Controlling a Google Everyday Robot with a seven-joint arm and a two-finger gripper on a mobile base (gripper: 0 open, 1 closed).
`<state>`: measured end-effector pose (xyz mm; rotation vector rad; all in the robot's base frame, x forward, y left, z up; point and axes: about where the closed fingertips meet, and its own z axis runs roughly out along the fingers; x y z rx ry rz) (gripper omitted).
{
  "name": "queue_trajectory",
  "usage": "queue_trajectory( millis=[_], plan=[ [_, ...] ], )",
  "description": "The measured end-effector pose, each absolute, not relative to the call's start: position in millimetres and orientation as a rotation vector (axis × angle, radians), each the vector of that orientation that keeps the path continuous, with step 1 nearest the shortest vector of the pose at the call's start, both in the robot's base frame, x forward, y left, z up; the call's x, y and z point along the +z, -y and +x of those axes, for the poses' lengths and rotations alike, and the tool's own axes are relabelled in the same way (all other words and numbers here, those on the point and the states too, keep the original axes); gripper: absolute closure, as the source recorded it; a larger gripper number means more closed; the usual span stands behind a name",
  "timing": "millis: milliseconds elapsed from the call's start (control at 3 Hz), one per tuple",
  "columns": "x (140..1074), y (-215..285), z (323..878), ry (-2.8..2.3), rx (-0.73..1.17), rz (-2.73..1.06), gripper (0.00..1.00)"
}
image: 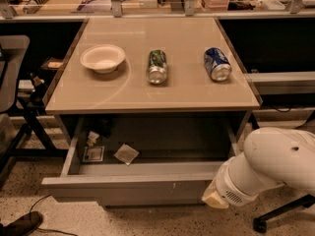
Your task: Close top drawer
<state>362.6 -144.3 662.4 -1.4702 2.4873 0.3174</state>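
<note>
The top drawer (133,187) is a wide grey metal drawer under the beige table (197,95). It stands pulled out toward me, with small white scuffs on its flat front. Inside lie a small square packet (93,154), a white paper piece (126,154) and a small item (92,137) at the back left. My white arm (275,163) comes in from the lower right. Its gripper end (215,199) is against the right end of the drawer front.
On the table are a white bowl (102,58), a green can (157,67) and a blue can (217,64), both cans lying on their sides. A dark chair (10,77) stands at the left, a shoe (19,224) at the bottom left, and a chair base (278,215) at the lower right.
</note>
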Motion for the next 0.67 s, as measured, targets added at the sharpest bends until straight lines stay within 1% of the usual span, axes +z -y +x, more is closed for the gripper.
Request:
queue_trajectory(
  millis=[333, 667],
  plan=[
    [670.8, 139.0, 391.7, -2.454, 0.263, -1.416, 1.0],
    [670.8, 139.0, 390.9, -2.454, 0.263, -1.416, 1.0]
  ],
)
